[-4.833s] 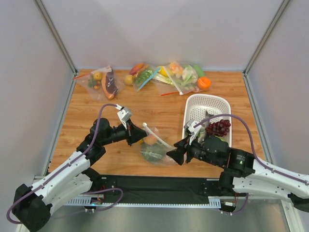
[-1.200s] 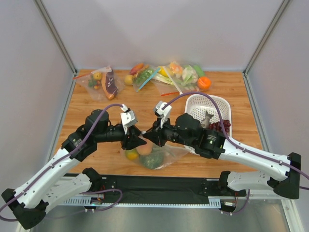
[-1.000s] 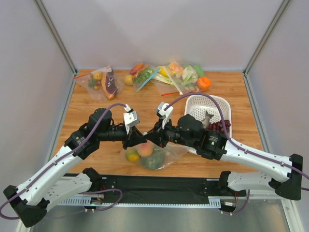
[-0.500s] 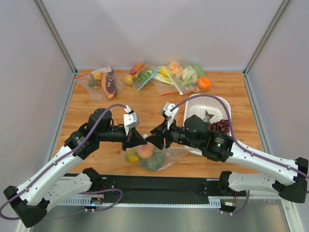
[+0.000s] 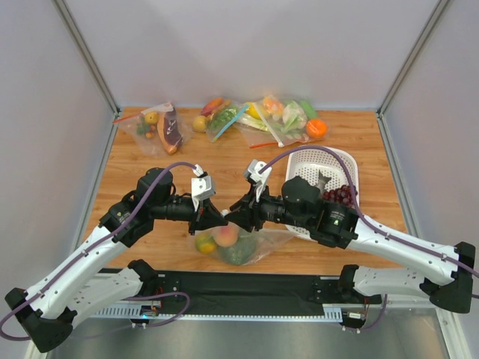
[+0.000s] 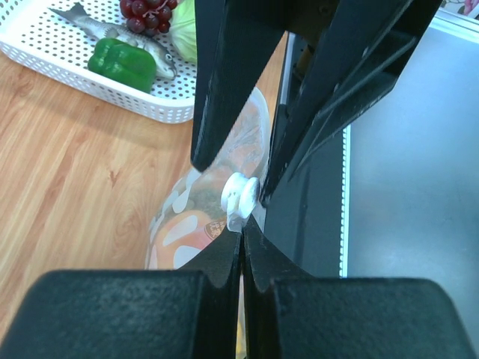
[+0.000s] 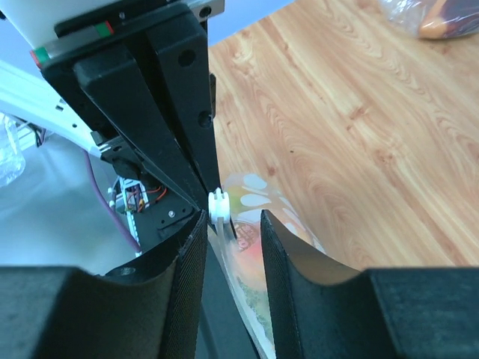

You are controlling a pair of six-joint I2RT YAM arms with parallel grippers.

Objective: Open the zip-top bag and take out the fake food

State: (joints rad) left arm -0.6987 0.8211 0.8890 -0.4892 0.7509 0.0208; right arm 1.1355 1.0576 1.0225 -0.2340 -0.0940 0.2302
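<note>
The zip-top bag (image 5: 258, 241), clear with white dots, lies near the front edge between my two grippers. Inside it show a yellow fruit (image 5: 204, 243), an orange-red peach (image 5: 226, 235) and a grey-green bumpy ball (image 5: 238, 253). My left gripper (image 5: 219, 219) is shut on the bag's top edge, just behind the white slider (image 6: 241, 196). My right gripper (image 7: 233, 221) faces it with its jaws open on either side of the slider (image 7: 218, 206) and the zip edge. The slider sits close to its left finger (image 7: 187, 247).
A white basket (image 5: 338, 161) stands right of the bag and holds dark grapes (image 5: 339, 196), a fish and a green pepper (image 6: 123, 63). Along the back edge lie other filled clear bags (image 5: 161, 127) and loose fake food (image 5: 273, 116).
My left jaws have closed on the bag's edge. My right jaws have opened, drawn back a little to the right, then come back in around the slider. The bag has shifted toward the front edge.
</note>
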